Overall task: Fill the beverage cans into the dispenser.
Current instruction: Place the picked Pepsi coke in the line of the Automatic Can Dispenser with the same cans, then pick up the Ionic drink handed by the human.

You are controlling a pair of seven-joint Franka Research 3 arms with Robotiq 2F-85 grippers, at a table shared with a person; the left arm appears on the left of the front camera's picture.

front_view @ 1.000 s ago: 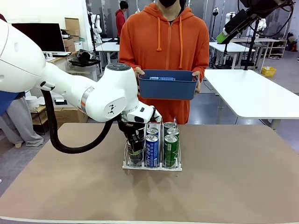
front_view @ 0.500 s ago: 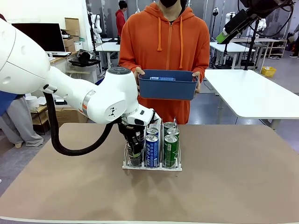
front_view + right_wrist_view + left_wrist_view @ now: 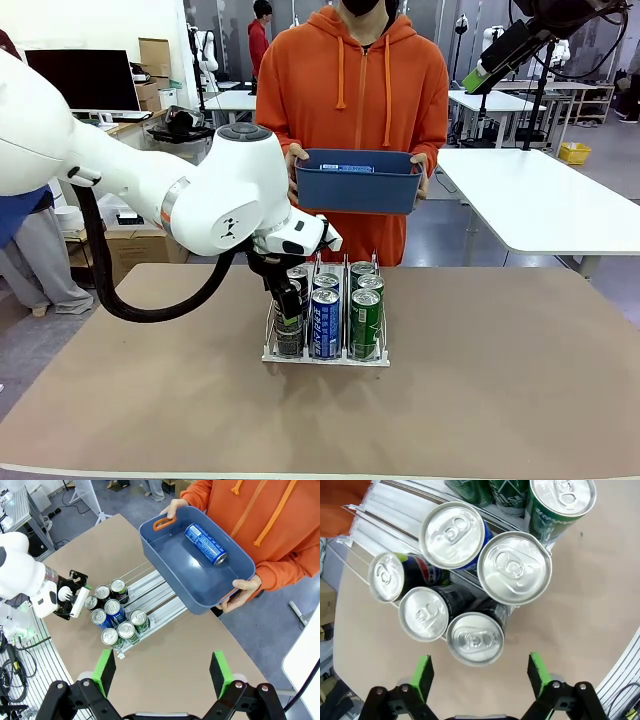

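Observation:
The dispenser [image 3: 327, 357] stands mid-table and holds several beverage cans: dark ones in its left lane, blue in the middle [image 3: 325, 322], green on the right [image 3: 365, 320]. My left gripper [image 3: 287, 300] hangs open just above the front dark can [image 3: 289, 336]. In the left wrist view that can [image 3: 475, 638] sits free between and below the green pads [image 3: 423, 672] of the left gripper [image 3: 481, 675]. My right gripper [image 3: 162, 672] is open and high above the table, looking down on the dispenser [image 3: 155, 592]. One blue can [image 3: 206, 543] lies in the person's blue bin [image 3: 170, 550].
A person in an orange hoodie stands at the far edge, holding the blue bin [image 3: 358, 190] in both hands above the table. Bare brown tabletop [image 3: 500, 380] lies around the dispenser. Other tables and equipment stand farther back.
My left gripper opened and let go of the dark can in the left lane, then lifted slightly. The can stays standing in the dispenser. The person and bin are still.

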